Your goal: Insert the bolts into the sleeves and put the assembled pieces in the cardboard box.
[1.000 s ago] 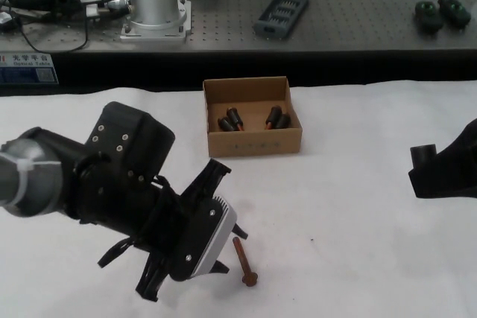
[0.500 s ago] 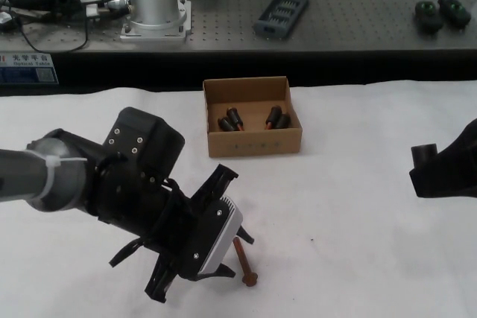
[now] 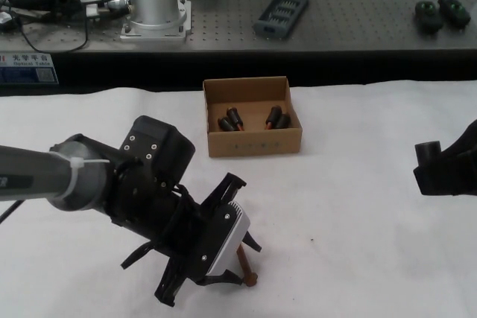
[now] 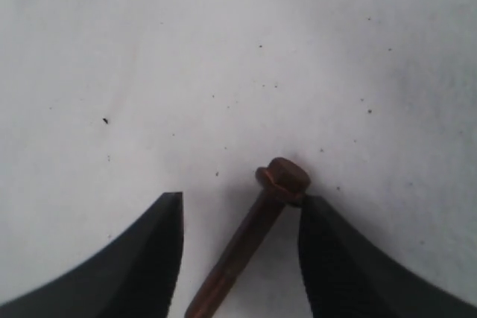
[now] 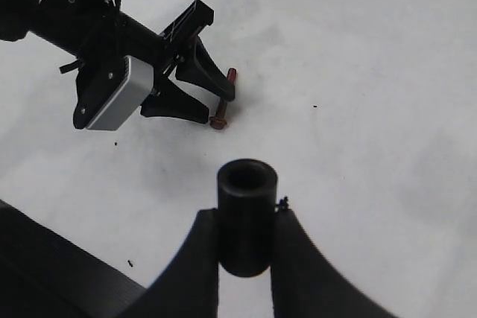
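The left end effector (image 4: 238, 217) is spread astride the bolt (image 4: 250, 247), which lies flat on the worktop (image 4: 223, 50), its head against one finger. The right end effector (image 5: 246, 225) pinches a sleeve (image 5: 247, 199) well apart. Closing off-centre could roll or skew the bolt.

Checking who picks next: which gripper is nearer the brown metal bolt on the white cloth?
Left. The left gripper straddles the brown metal bolt, a finger on each side. The right gripper is far off, holding a black cylindrical sleeve.
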